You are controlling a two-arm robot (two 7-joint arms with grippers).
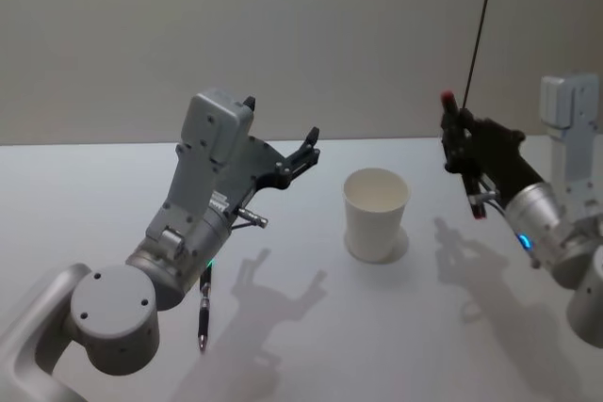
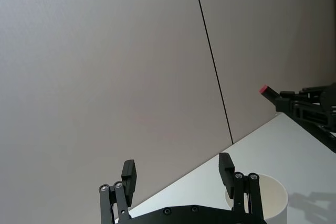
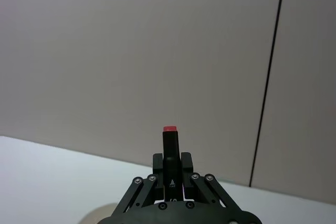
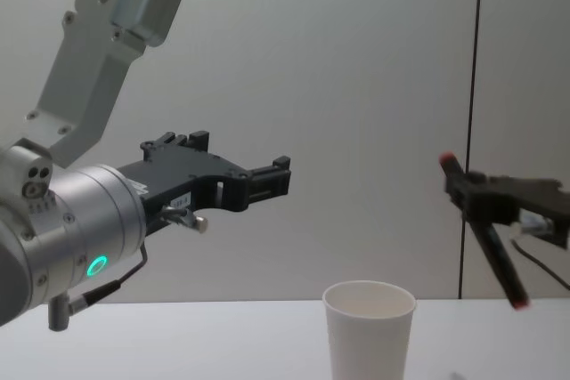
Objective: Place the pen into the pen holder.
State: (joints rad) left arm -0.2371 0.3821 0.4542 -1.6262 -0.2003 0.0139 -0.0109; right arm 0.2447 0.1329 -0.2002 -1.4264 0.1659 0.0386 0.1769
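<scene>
Above the white table (image 1: 396, 336), off to the right of the pen holder (image 1: 376, 214), my right gripper (image 1: 464, 150) is clamped on the pen (image 4: 499, 260), a black barrel with red at both ends. It grips near the upper end, so the long lower part hangs free and tilted. In the chest view the lower tip sits near rim level, beside the cup rather than over it. I judge that this grip leaves enough shaft to go into the mouth once the arm carries it across.

The holder stands upright and open near the middle of the table, between the two arms, with nothing in it that I can see. My left gripper (image 2: 177, 170) hovers high on the cup's other side, fingers spread wide with nothing between them. It is clear of the cup, and I take it as parked out of the way.

In the right wrist view the closed fingers flank the barrel below the red cap and the cup is a faint curve at the edge, so I cannot line tip against rim from there. A thin dark stick (image 1: 203, 313), perhaps a second pen, lies on the table beneath the left arm, which hides its upper end. The chest view cuts off the cup's base.
</scene>
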